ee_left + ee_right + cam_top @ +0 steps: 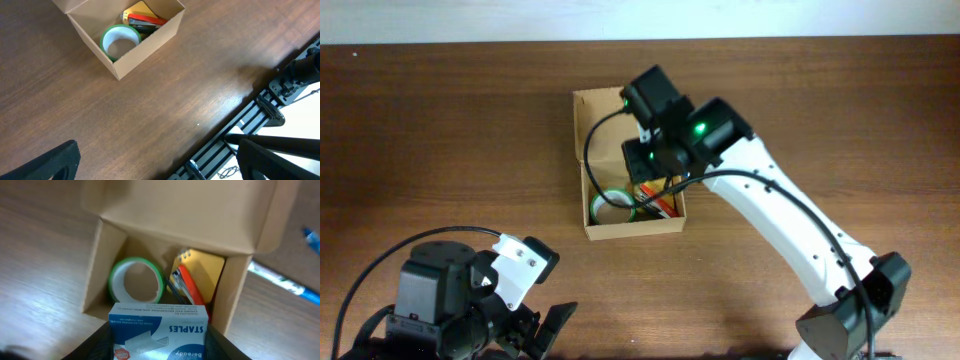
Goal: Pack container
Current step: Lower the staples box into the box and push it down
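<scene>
Starting at the near edge of the table (440, 150), the left gripper (548, 328) is seen with its jaws spread fully wide, and nothing is held between them. It is placed well apart from the container (635, 230), high over bare wood.

Farther in, the right gripper (159, 350) is found over the near end of the container, with its arm stretched in from the near right corner of the table. Its jaws are set partly closed, and a box of staples (158, 327) is clamped between the two dark fingers (95, 347). The blue-and-white printed face of this box is turned up to the wrist camera, and it is held above the container's near wall rather than rested inside.

The container is located near the middle of the table, with its top open. Inside, a green tape roll (136, 281) is laid flat at one side. A yellow pad (205, 270) is seen beside it, with a red and orange item (190, 285) lying on it; what that item is cannot be told. At the far end the flap lid (185, 210) is folded back. A blue pen (285, 285) is seen on the table just beside the container.
</scene>
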You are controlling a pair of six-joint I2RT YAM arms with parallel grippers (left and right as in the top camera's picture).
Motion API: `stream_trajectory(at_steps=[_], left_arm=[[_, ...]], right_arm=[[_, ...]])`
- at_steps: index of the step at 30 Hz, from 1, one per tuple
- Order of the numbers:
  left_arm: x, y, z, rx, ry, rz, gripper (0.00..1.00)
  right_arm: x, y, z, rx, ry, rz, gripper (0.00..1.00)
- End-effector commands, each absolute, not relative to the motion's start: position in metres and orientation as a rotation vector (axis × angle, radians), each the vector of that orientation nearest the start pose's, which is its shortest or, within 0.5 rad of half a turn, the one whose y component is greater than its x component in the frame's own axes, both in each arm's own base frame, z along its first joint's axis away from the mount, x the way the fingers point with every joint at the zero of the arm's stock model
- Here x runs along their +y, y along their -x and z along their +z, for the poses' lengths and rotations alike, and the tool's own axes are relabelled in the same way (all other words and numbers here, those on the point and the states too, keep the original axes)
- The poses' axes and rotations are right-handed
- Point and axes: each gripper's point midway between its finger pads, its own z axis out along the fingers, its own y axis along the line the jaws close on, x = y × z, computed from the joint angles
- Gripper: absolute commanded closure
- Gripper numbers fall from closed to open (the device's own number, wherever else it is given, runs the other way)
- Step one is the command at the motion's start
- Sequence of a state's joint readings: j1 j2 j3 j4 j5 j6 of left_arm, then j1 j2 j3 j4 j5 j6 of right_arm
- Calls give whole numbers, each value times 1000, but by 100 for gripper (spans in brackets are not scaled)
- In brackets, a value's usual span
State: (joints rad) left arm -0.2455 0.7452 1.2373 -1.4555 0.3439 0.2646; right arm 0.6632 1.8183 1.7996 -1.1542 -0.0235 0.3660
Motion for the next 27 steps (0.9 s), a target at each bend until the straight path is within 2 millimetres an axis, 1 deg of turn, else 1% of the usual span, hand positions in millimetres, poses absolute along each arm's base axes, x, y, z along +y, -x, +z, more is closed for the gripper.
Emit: stream_trajectory(at_steps=[1,6,9,15,19,22,27], left_arm=[[-95,-128,272,2373,-757,-451,1],[-95,-128,272,2374,-757,-451,0],[-95,-128,272,2373,-757,-451,0],[-95,-128,272,2374,-757,-451,0],[-95,-128,272,2373,-757,-451,0],[-95,-128,272,2373,-757,-451,1],[-95,-128,272,2373,-757,-451,0]], right_arm=[[261,-327,186,2780,410,283,50],[270,-329,172,2790,433,279,50],[276,-326,165,2802,454,272,50],[291,-324,151,2814,492,296,50],[297,-325,141,2832,473,302,50],[298,-325,136,2841,472,298,50],[301,-328,135,2844,400,317,50]])
